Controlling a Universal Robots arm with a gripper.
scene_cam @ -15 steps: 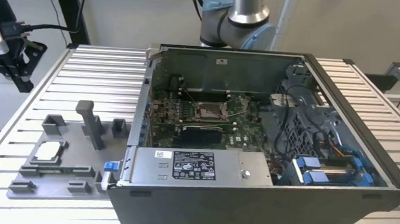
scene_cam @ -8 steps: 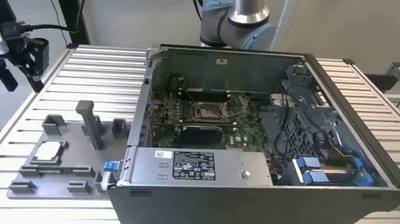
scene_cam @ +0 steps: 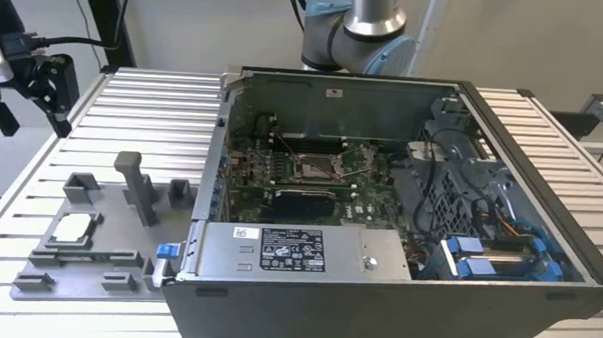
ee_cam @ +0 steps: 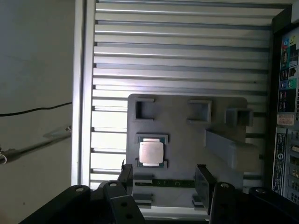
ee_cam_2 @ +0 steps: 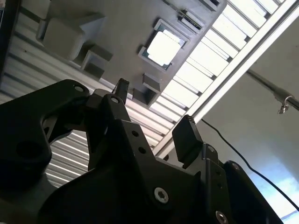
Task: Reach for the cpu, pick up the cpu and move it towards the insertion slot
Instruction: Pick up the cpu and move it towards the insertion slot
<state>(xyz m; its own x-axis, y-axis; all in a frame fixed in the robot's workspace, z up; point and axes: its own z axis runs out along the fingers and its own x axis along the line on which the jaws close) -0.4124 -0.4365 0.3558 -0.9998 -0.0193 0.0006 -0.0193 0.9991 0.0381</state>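
Silvery cpu (ee_cam: pixel 151 153) apart from spread fingers (ee_cam: pixel 202 176)

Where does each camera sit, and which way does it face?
Exterior view: off the arm, looking down on computer case, insertion slot and grey fixture plate; arm behind, claw at the exterior view's left.
First wrist view: wrist-mounted, looking past the open claw at the cpu.
Second wrist view: wrist-mounted, slanting past the claw.
All share the cpu on the plate.
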